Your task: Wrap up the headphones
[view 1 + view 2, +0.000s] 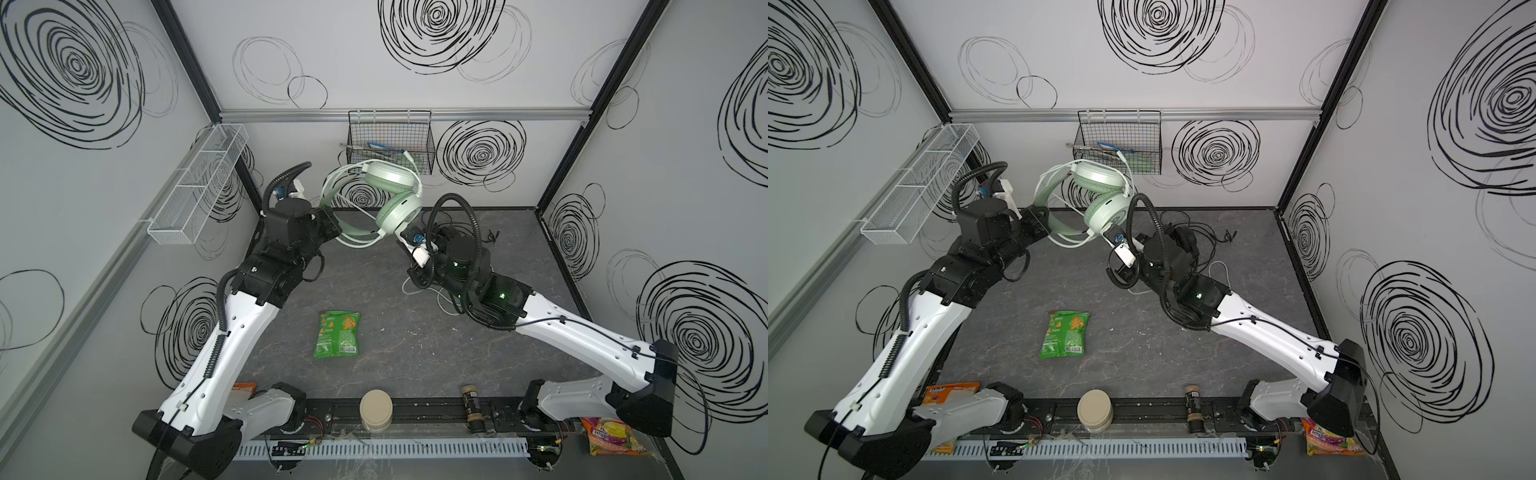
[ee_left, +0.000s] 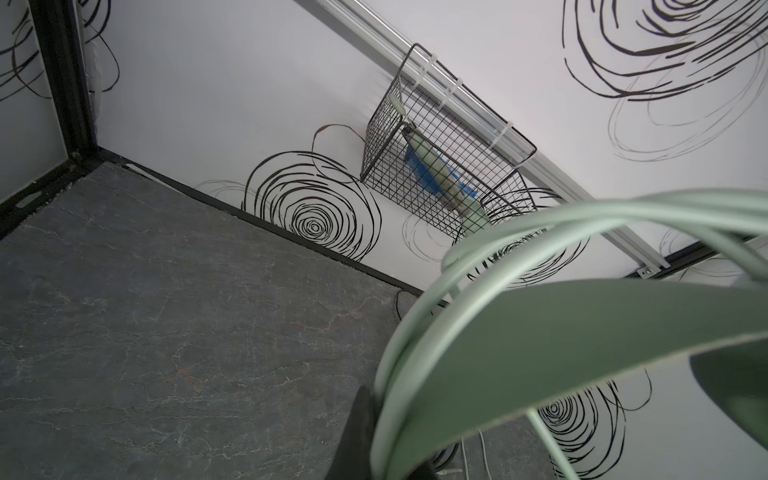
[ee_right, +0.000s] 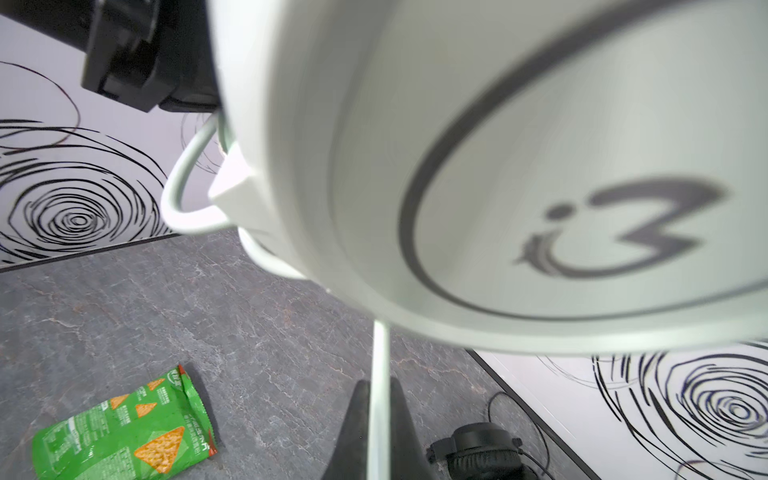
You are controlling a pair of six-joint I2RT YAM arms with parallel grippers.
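- Nearest, an orange packet (image 1: 951, 392) is mostly covered by the left arm's base, and its print cannot be read.
- A green chip bag (image 1: 336, 334) lies flat in the middle of the table (image 1: 415, 353). Both top views show it whole; the right wrist view crops it.
- The left gripper (image 1: 333, 226) is clamped narrow on the headband of the mint-green headphones (image 1: 392, 178), which hang in the air between the arms, over the far half of the table. The left wrist view shows only one dark finger (image 2: 357, 432) and a blurred band.
- The right gripper (image 3: 379, 428) is pinched tight on the pale cable (image 3: 380, 365), just below the lower earcup. In both top views its fingertips are at that earcup's lower edge.
- The black headphones (image 3: 478, 449) lie on the table behind the right arm. The right wrist view shows one cropped earcup; the top views show mostly cable loops.
- On the back wall hangs a wire basket (image 1: 390, 141), its contents hard to make out. The upper earcup overlaps it in both top views.
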